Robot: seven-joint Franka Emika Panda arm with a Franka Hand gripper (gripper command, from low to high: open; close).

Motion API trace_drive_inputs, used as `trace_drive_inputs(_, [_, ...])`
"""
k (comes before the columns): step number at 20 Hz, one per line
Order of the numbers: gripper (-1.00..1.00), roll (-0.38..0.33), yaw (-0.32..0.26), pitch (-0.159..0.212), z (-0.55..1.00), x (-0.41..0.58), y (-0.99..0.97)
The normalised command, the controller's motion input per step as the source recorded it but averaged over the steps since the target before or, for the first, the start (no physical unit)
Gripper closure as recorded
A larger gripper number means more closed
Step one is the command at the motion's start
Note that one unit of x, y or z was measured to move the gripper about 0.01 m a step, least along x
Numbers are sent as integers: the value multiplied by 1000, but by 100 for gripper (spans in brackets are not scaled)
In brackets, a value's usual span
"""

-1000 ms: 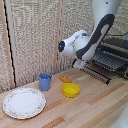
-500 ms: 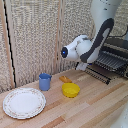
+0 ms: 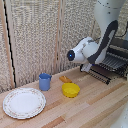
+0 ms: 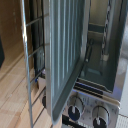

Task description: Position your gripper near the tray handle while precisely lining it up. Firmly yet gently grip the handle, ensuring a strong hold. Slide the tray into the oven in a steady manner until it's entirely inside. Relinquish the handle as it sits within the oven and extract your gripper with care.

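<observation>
In the exterior view the black and silver oven (image 3: 120, 50) stands at the right edge. Its dark wire tray (image 3: 109, 69) sticks out of the front opening over the wooden table. The tray handle (image 3: 100, 78) runs along its near edge. My gripper (image 3: 91, 68) hangs from the white arm just above the tray's left end, close to the handle; its fingers are too small to read. The wrist view shows the tray's thin bars (image 4: 31, 75), the handle rail (image 4: 23, 50), a ribbed grey panel (image 4: 65, 50) and the oven's knobs (image 4: 75, 107). No fingers show there.
A blue cup (image 3: 45, 81), a yellow bowl (image 3: 70, 90) and a small orange item (image 3: 65, 79) sit on the wooden table (image 3: 90, 110) left of the oven. A round patterned plate (image 3: 24, 102) lies at the front left. A woven screen (image 3: 40, 35) stands behind.
The arm's wrist has moved down and to the exterior view's right, closer to the tray. The objects on the table have not moved.
</observation>
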Motion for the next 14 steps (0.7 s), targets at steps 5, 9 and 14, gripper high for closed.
trace_drive_inputs(5, [-100, -13, 24, 20, -65, 26, -470])
trace_drive_inputs(9, [100, 0, 5, 50, -94, 121, -409])
trace_drive_inputs(14, [100, -9, 30, 51, -61, 59, -214])
